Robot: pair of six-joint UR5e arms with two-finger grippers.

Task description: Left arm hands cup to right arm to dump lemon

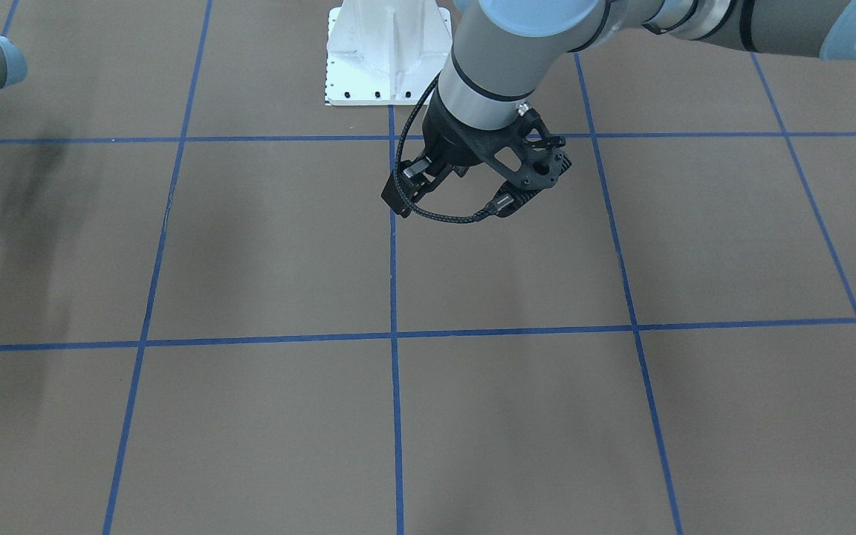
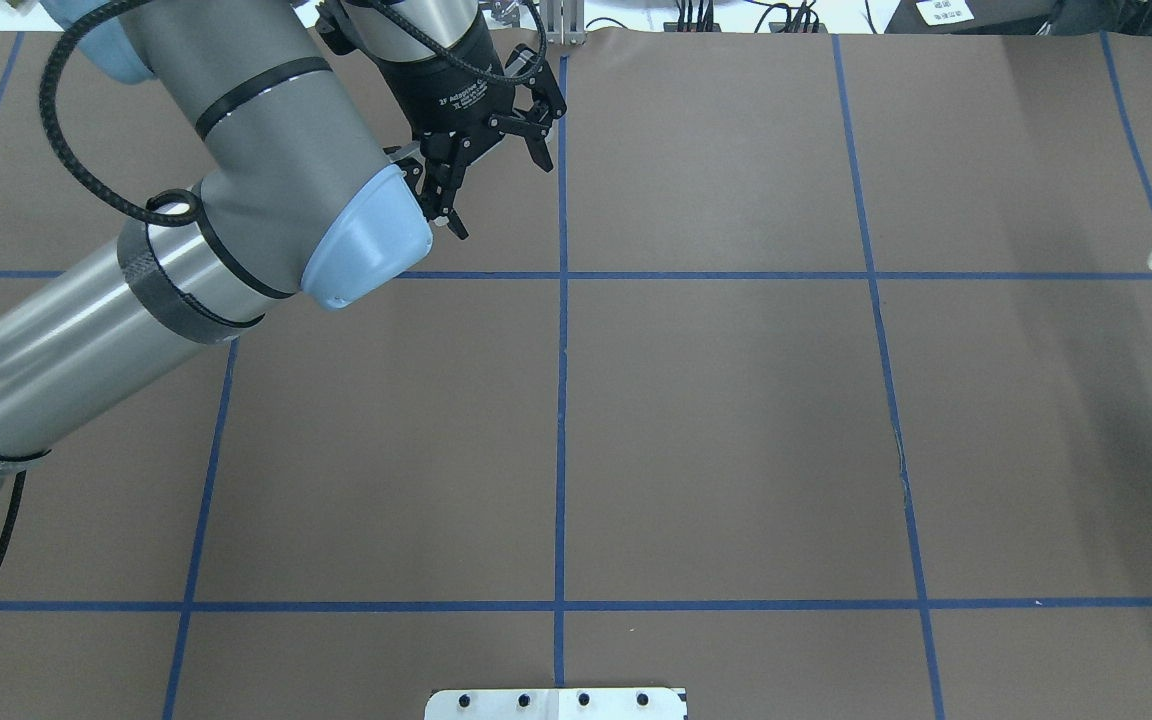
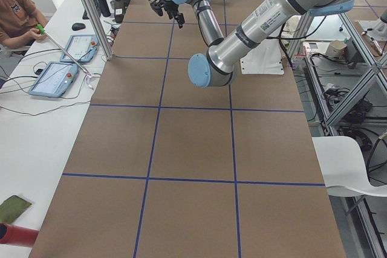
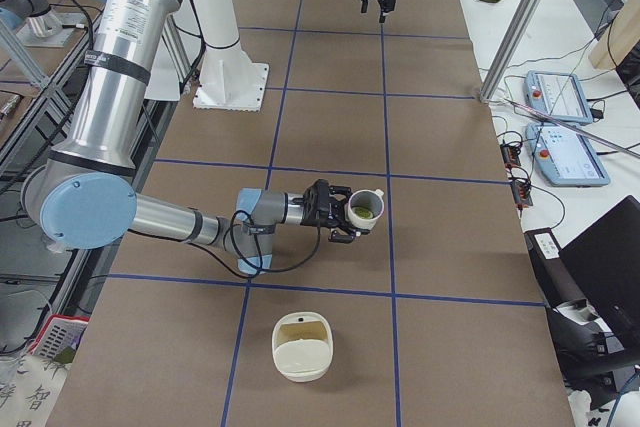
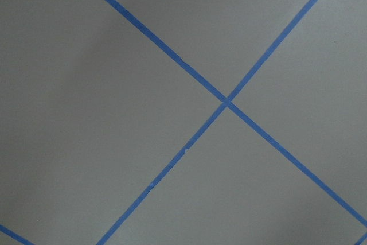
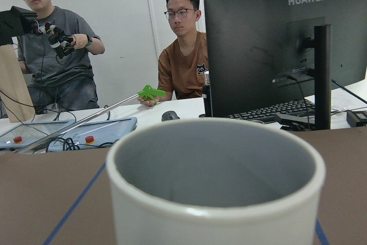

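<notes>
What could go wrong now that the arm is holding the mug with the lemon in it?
1. The right gripper holds the cup from one side, clear of the table; tipping it to pour might let it slip.
2. The cup is not over the white bowl. If it tipped here, the lemon would probably land on the table and roll away.

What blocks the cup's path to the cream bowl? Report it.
Nothing visible. The right gripper holds the cup, lemon inside; only tabletop shows between it and the bowl.
</notes>
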